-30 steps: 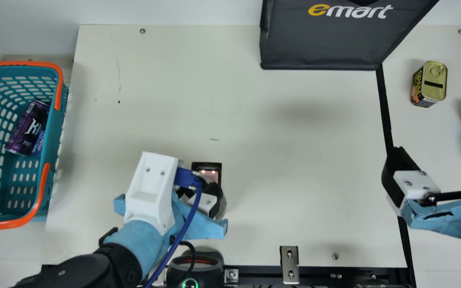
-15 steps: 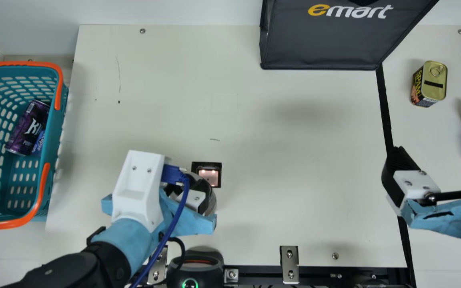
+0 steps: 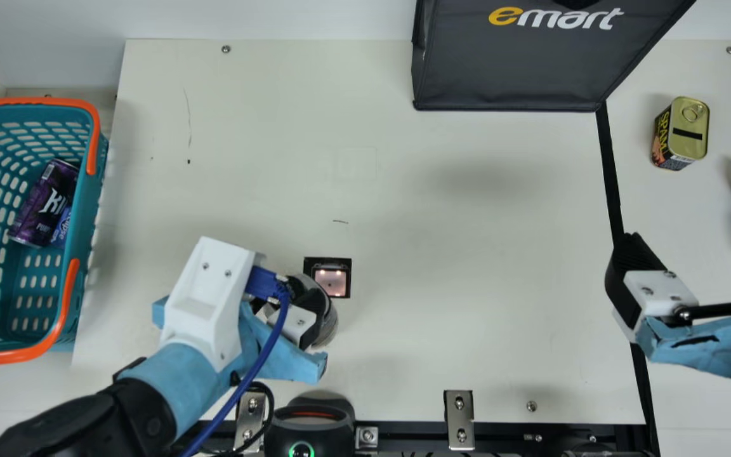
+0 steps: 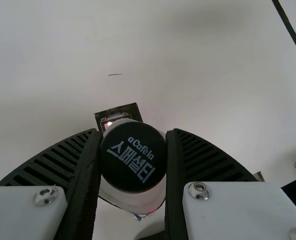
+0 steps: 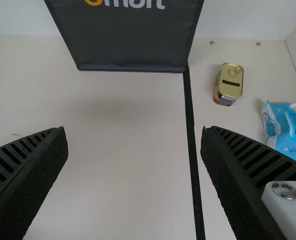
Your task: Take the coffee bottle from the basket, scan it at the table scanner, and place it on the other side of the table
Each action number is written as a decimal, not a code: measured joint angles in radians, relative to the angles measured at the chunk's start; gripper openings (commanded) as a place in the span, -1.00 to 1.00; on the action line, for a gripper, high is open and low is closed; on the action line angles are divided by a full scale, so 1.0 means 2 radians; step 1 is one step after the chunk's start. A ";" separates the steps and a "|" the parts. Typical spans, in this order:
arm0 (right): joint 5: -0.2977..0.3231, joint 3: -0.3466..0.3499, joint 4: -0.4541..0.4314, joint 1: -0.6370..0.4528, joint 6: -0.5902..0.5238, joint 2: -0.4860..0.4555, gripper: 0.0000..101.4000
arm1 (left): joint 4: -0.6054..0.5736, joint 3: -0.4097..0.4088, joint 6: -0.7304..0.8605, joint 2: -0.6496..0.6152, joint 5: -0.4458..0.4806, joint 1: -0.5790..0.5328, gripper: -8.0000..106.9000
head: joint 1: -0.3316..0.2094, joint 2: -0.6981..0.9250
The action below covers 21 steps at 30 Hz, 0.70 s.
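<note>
Evidently, the left gripper (image 3: 294,297) is holding the coffee bottle (image 3: 327,327) between its ribbed fingers, beside the scanner (image 3: 330,282), toward its seven o'clock. The arm is partly covering the bottle. Reading from the scanner, the perforated teal basket (image 3: 88,219) is sitting between nine and ten, a purple can (image 3: 45,203) lying inside; the dark bag (image 3: 505,76) is standing between one and two, the rounded metal tin (image 3: 686,130) at two. At three, the right gripper (image 3: 695,251) is keeping its fingers wide apart. The bottle's round black cap (image 4: 133,157) is showing smooth, matte surfaces.
</note>
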 measured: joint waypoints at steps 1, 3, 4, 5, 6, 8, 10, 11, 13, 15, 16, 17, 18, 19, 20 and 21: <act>0.000 0.000 0.000 0.000 0.000 0.000 0.87 | -0.006 0.001 0.011 -0.002 -0.004 0.003 -1.00 | 0.000 0.000; 0.000 0.000 0.000 0.000 0.000 0.000 0.87 | -0.017 0.005 0.039 -0.008 -0.013 0.010 -1.00 | 0.000 0.000; 0.000 0.000 0.000 0.000 0.000 0.000 0.87 | -0.021 0.006 0.053 -0.010 -0.017 0.013 -1.00 | 0.000 0.000; 0.000 0.000 0.000 0.000 0.000 0.000 0.87 | -0.029 0.007 0.068 -0.013 -0.022 0.018 -1.00 | 0.000 0.000; 0.000 0.000 0.000 0.000 0.000 0.000 0.87 | -0.035 0.009 0.083 -0.014 -0.025 0.020 -1.00 | 0.000 0.000; 0.000 0.000 0.000 0.000 0.000 0.000 0.87 | -0.048 0.010 0.110 -0.016 -0.033 0.028 -1.00 | 0.000 0.000; 0.000 0.000 0.000 0.000 0.000 0.000 0.87 | -0.062 0.010 0.137 -0.017 -0.041 0.034 -1.00 | 0.000 0.000; 0.000 0.000 0.000 0.000 0.000 0.000 0.87 | -0.070 0.011 0.152 -0.019 -0.045 0.037 -1.00 | 0.000 0.000; 0.000 0.000 0.000 0.000 0.000 0.000 0.87 | -0.083 0.011 0.180 -0.019 -0.049 0.044 -1.00 | 0.000 0.000; 0.000 0.000 0.000 0.000 0.000 0.000 0.87 | -0.099 0.011 0.210 -0.020 -0.055 0.051 -1.00 | 0.000 0.000; 0.000 0.000 0.000 0.000 0.000 0.000 0.87 | -0.108 0.011 0.225 -0.020 -0.057 0.054 -1.00 | 0.000 0.000; 0.000 0.000 0.000 0.000 0.000 0.000 0.87 | -0.115 0.011 0.240 -0.020 -0.059 0.058 -1.00 | 0.000 0.000; 0.000 0.000 0.000 0.000 0.000 0.000 0.87 | -0.123 0.011 0.256 -0.020 -0.060 0.062 -1.00 | 0.000 0.000; 0.000 0.000 0.000 0.000 0.000 0.000 0.87 | -0.131 0.010 0.271 -0.020 -0.062 0.067 -1.00 | 0.000 0.000; 0.000 0.000 0.000 0.000 0.000 0.000 0.87 | -0.137 0.010 0.283 -0.020 -0.064 0.072 -1.00 | 0.000 0.000; 0.000 0.000 0.000 0.000 0.000 0.000 0.87 | -0.146 0.010 0.299 -0.020 -0.065 0.076 -1.00 | 0.000 0.000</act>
